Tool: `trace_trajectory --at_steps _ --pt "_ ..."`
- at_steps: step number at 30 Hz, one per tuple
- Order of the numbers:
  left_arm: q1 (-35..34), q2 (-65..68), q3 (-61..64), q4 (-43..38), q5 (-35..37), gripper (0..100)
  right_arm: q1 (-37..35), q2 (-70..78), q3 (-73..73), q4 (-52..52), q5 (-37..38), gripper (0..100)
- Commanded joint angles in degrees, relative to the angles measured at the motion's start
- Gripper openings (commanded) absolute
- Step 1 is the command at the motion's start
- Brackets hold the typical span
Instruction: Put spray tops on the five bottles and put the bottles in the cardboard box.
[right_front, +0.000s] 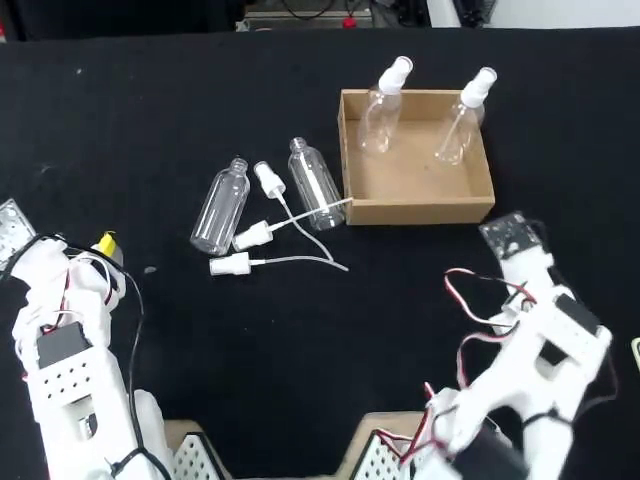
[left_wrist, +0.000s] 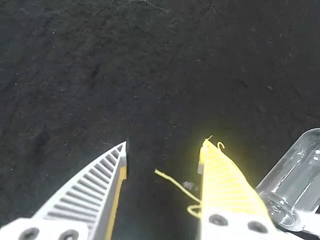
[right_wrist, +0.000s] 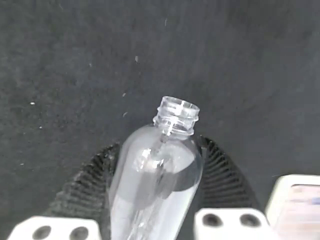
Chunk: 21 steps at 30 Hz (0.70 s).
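Clear uncapped plastic bottle is clamped in right pincer. Left pincer is held wide, empty, over black surface. Two white-topped bottles are contained in brown cardboard box.

A robotics lab or workshop bench: a black-clothed table, a left arm and right arm of white plastic with bare red and black wires looped along them, and cables bunched past the far edge
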Motion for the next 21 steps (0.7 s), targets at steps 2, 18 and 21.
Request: trace_trajectory --at_steps 2,18,21 --pt "-0.4 -0.62 -0.13 -1.32 0.26 23 3.6 11.56 -11.74 4.57 -7.12 21.5" --pt "-0.4 -0.62 -0.22 -1.41 0.18 23 -0.97 23.96 -41.27 39.65 -26.29 26.6" --pt "-0.4 -0.62 -0.22 -1.41 0.18 23 -1.32 21.49 -39.96 40.26 -26.37 26.6"
